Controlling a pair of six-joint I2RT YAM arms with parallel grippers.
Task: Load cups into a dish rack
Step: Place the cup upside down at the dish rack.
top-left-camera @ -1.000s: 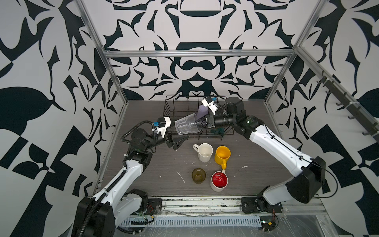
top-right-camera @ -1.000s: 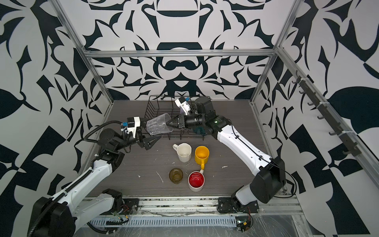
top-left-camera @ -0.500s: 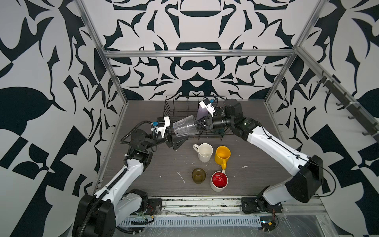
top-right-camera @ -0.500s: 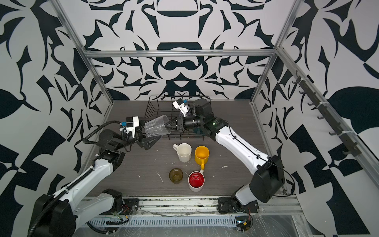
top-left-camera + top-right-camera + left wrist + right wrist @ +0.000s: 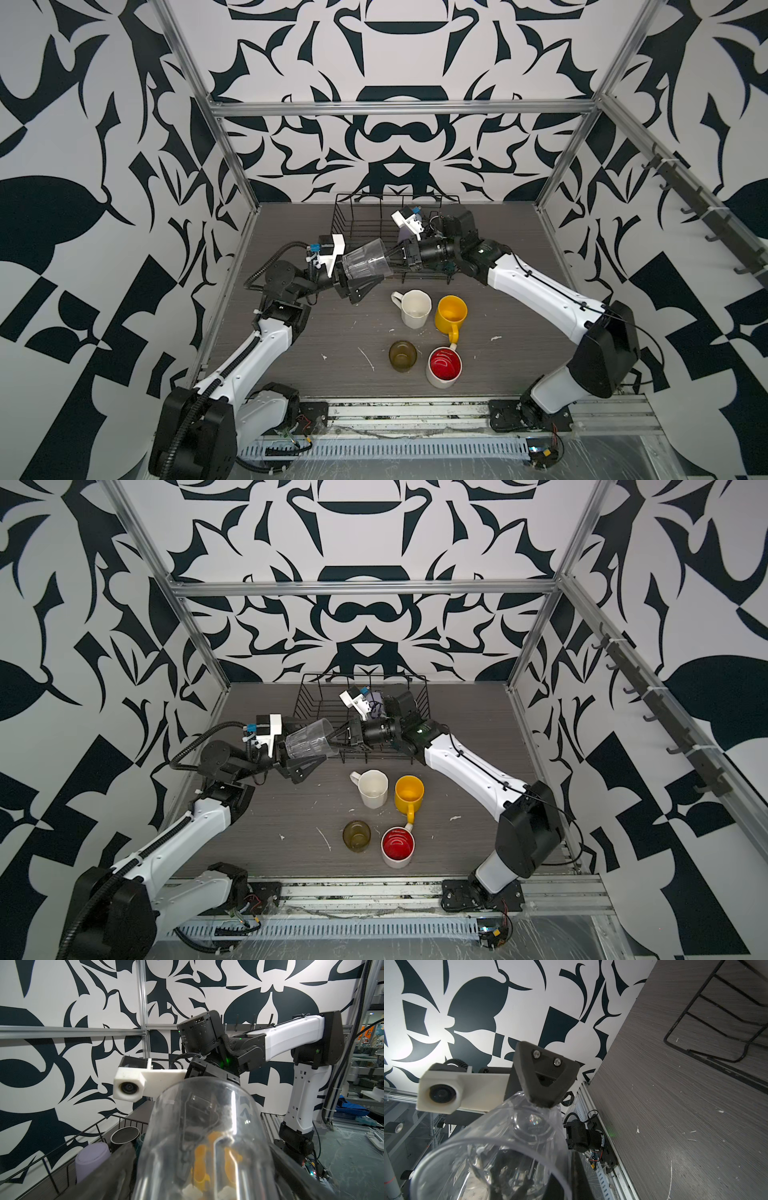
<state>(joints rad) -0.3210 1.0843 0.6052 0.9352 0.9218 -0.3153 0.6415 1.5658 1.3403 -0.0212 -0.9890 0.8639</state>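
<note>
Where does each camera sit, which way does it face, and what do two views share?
Top views: high over the front edge, facing down at the grey wood-grain table; both arms whole, right claw shut on the clear glass tumbler, left claw open around it.
Left wrist: on the left arm, facing the right arm and black wire rack; own blurred fingers flank the tumbler.
Right wrist: on the right arm, facing the left arm's camera; own claw barely visible.
Shared: both wrist views see the tumbler, from opposite ends.

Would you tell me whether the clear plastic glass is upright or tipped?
Tipped: the clear plastic glass lies sideways in mid-air, mouth toward the right claw.
</note>
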